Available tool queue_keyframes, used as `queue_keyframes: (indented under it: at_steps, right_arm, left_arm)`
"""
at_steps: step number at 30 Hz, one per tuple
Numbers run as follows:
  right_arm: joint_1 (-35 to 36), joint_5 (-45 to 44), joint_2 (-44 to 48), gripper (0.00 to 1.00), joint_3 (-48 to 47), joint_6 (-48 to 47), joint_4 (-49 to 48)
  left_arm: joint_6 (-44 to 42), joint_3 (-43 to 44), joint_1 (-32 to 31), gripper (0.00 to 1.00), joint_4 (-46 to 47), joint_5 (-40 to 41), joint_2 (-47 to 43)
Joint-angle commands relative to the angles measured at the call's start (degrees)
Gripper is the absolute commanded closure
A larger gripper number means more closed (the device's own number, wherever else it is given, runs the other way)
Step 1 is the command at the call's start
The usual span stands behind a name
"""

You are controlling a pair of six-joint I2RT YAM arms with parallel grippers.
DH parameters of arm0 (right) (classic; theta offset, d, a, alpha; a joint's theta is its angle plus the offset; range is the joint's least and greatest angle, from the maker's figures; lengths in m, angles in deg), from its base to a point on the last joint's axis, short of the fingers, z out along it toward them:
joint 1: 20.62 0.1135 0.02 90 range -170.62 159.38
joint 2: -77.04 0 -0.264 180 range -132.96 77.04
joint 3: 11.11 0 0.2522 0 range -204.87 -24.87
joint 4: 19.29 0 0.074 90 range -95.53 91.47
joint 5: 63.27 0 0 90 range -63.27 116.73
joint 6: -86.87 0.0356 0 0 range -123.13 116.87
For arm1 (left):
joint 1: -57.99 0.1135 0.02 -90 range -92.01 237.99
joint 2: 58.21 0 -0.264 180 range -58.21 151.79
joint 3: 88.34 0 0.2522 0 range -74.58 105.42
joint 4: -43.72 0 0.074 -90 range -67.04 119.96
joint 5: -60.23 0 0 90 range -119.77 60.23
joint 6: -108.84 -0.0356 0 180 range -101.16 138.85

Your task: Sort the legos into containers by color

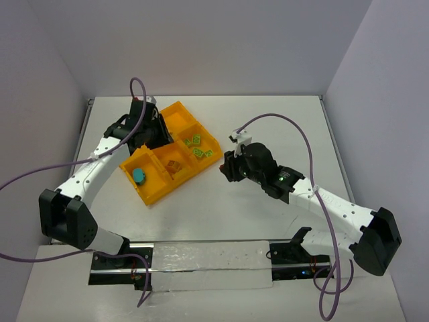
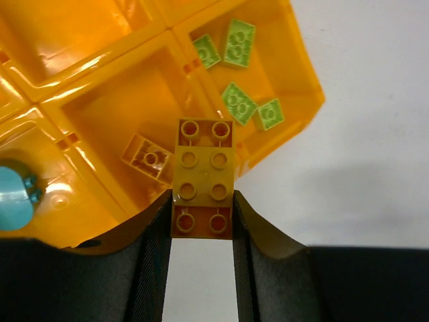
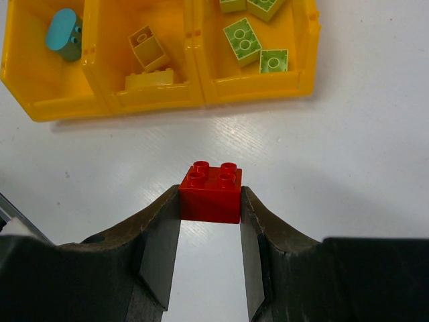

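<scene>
The orange-yellow tray lies at the table's left-centre. My left gripper hangs over its middle compartments, shut on a yellow-and-orange lego clump that sticks out past the fingertips. Below it, one compartment holds a yellow brick. The end compartment holds several light green bricks, and a teal piece lies in another. My right gripper is right of the tray over bare table, shut on a red brick. The tray's near wall lies ahead of it.
A clear plastic strip on a black rail runs along the near edge between the arm bases. Purple cables loop off both arms. White walls close the table at the back and sides.
</scene>
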Motion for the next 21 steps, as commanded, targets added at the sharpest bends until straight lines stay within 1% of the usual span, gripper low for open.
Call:
queue_keyframes:
  at_steps: [1, 3, 6, 9, 10, 12, 13, 14, 17, 18, 21]
  right_arm:
    - [0.5, -0.8, -0.4, 0.94, -1.8, 0.3, -0.5]
    - [0.5, -0.7, -0.6, 0.94, -2.1, 0.3, -0.3]
    - [0.5, -0.5, -0.7, 0.94, -2.1, 0.3, -0.3]
    - [0.5, -0.5, -1.1, 0.94, -2.6, 0.3, -0.2]
    - [0.5, -0.4, -1.3, 0.94, -2.8, 0.3, -0.3]
    - [0.5, -0.3, -1.7, 0.93, -3.3, 0.6, -0.5]
    - [0.5, -0.1, -2.1, 0.93, -3.9, 0.6, -0.6]
    - [0.5, 0.0, -2.6, 0.93, -4.6, 0.7, -0.7]
    - [0.5, -0.2, -5.0, 0.92, -7.4, 1.1, -1.0]
    - [0.5, -0.2, -6.5, 0.92, -9.1, 1.2, -1.0]
    - [0.4, -0.3, -11.8, 0.92, -13.9, 1.3, -1.3]
  left_arm:
    - [-1.4, -1.1, 0.1, 1.00, 0.1, 3.3, 1.5]
    - [-1.1, -2.1, 0.1, 0.99, 1.3, 3.0, 2.8]
    - [-1.2, -2.2, 0.1, 0.94, 2.5, 2.5, 4.5]
    - [-1.3, -2.3, 0.1, 0.72, 3.4, 1.9, 5.0]
    - [-1.4, -2.3, 0.1, 0.58, 3.5, 1.7, 5.1]
    - [-1.5, -2.3, 0.1, 0.35, 3.5, 1.4, 5.2]
    - [-1.6, -2.3, 0.0, 0.25, 3.5, 1.3, 5.1]
    - [-1.5, -2.3, 0.0, 0.19, 3.4, 1.2, 5.0]
    - [-1.6, -1.1, 0.1, 0.11, 2.8, 1.1, 4.4]
    - [-1.6, -0.3, 0.1, 0.07, 2.5, 1.2, 4.1]
    - [-1.6, 2.5, 0.0, 0.07, 0.2, 2.8, 3.0]
